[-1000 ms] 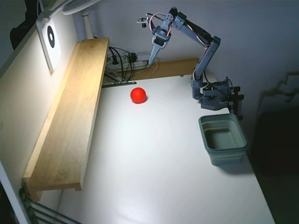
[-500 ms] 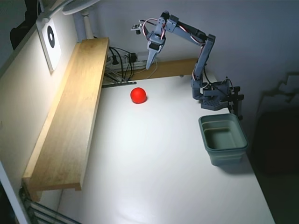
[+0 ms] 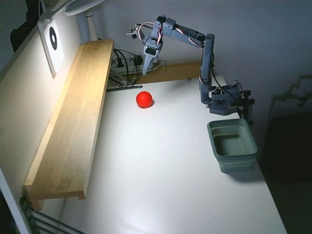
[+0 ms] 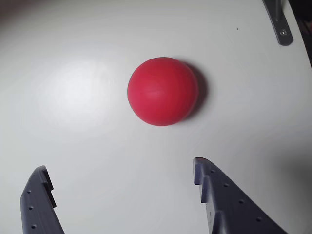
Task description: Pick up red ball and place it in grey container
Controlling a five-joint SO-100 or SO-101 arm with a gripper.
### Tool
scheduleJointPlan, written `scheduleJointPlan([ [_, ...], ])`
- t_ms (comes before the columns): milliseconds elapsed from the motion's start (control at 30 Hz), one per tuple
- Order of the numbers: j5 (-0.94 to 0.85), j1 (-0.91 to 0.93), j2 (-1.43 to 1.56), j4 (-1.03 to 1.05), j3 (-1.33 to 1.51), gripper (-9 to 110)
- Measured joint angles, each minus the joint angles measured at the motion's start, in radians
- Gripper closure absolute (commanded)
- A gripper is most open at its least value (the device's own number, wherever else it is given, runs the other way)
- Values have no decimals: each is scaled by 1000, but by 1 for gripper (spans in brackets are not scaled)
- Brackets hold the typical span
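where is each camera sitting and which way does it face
Fixed view: high above the table's near end, looking down and across at the whole arm, ball and container.
Wrist view: rides on the arm, facing down at the table; the two fingers of the open gripper show.
Shared: the ball and white tabletop.

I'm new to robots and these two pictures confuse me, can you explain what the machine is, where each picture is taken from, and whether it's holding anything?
The machine is a small jointed robot arm clamped at the far edge of a white table. One picture comes from a fixed camera looking down on the whole table. The other comes from a camera riding on the arm's wrist, looking past its two-finger gripper. On the table lie a red ball and, near the arm's base, a grey container that looks empty. A wooden shelf runs along the left side in the fixed view. The gripper is open above the ball and holds nothing.
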Motion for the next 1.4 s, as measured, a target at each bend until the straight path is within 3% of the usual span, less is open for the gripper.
scheduleJointPlan([
  [200, 0, 0, 0, -72, 57, 63],
  [900, 0, 0, 140, -561, 707, 63],
  [1400, 0, 64, 141, -683, 802, 63],
])
